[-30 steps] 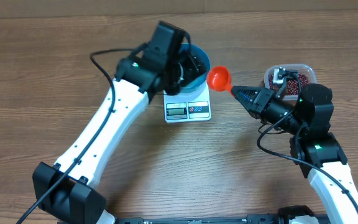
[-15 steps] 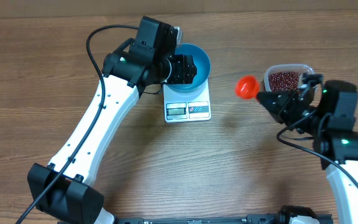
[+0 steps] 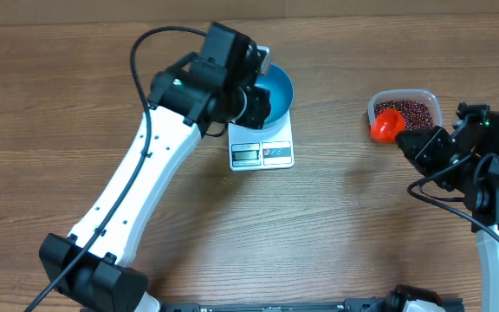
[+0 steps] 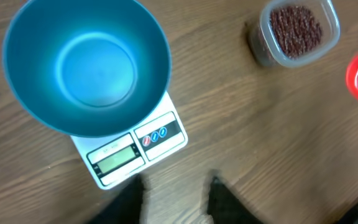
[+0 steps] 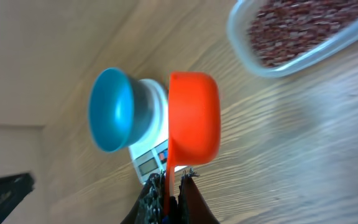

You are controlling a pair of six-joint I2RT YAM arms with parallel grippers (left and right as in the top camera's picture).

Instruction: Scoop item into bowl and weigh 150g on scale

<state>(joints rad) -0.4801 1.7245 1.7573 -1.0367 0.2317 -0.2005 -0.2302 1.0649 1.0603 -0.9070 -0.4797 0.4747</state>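
Two arms: left gripper (image 4: 173, 198) hangs above the blue bowl (image 3: 280, 87) at its 9 o'clock side, jaws apart, grasping nothing. Bowl sits on white scale (image 3: 262, 152), toward its 12 o'clock end. The right gripper (image 5: 169, 186) is clamped on red scoop (image 3: 386, 126) handle. Scoop is at the 8 o'clock rim of the clear container (image 3: 434, 102) holding beans (image 3: 410, 111), 3 o'clock of scale.

Bowl (image 4: 86, 62) on scale (image 4: 135, 149); beans (image 4: 297, 26) in container (image 4: 258, 48)
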